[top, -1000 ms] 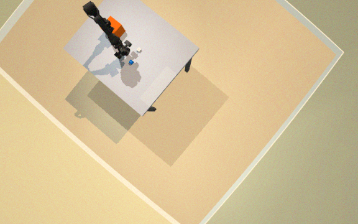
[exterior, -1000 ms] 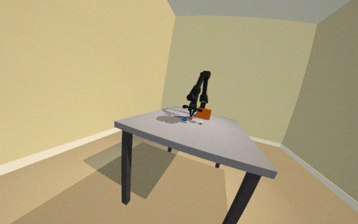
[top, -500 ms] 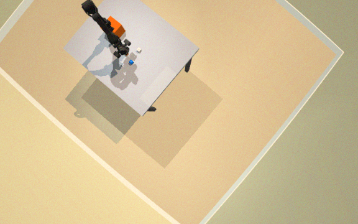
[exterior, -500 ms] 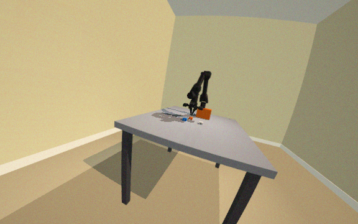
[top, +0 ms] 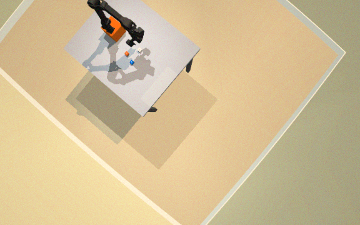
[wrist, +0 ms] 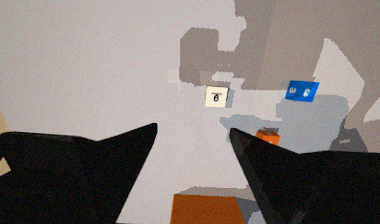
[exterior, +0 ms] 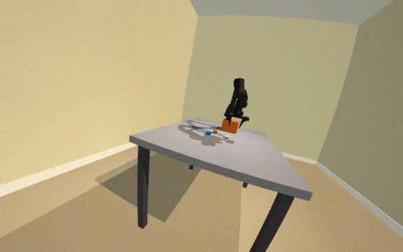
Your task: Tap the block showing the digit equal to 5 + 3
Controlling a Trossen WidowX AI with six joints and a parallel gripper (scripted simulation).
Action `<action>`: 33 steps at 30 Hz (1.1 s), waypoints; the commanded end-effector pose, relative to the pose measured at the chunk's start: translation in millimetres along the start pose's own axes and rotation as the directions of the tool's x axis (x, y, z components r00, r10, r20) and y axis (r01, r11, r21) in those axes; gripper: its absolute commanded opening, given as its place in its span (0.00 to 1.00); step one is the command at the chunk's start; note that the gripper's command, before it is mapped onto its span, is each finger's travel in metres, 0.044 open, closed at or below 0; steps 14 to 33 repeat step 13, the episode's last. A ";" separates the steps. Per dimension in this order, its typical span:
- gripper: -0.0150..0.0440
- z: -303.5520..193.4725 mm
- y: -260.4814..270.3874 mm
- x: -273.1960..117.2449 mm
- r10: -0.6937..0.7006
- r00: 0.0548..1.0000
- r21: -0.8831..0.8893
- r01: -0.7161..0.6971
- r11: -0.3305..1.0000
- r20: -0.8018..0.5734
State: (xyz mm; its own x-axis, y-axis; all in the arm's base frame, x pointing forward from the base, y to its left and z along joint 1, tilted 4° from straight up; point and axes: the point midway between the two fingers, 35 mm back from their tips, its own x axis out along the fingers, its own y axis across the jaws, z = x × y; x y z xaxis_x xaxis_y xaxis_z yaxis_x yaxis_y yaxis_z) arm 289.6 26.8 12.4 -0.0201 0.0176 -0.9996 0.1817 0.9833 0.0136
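An orange block (top: 127, 54) (exterior: 215, 131) (wrist: 268, 137) sits on the table; its pale mark is too small to read now, and in the wrist view it is partly behind the right finger. A blue block (top: 132, 62) (exterior: 208, 133) (wrist: 302, 91) shows a 3. A white block (top: 139, 50) (exterior: 226, 137) (wrist: 216, 97) shows a 6 or 9 with a bar. My gripper (top: 137, 42) (exterior: 235, 126) (wrist: 193, 129) is open and empty, raised above the table. It touches no block.
The orange box (top: 115, 25) (exterior: 230, 127) (wrist: 207, 210) stands by the arm's base, behind the blocks. The table (top: 174, 44) (exterior: 257, 157) carries shadows of the arm around the blocks. A paler strip (top: 161, 85) lies along the table's edge.
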 end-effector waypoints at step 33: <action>0.93 -34.2 122.6 -33.6 0.011 1.000 0.002 -0.011 1.000 -0.022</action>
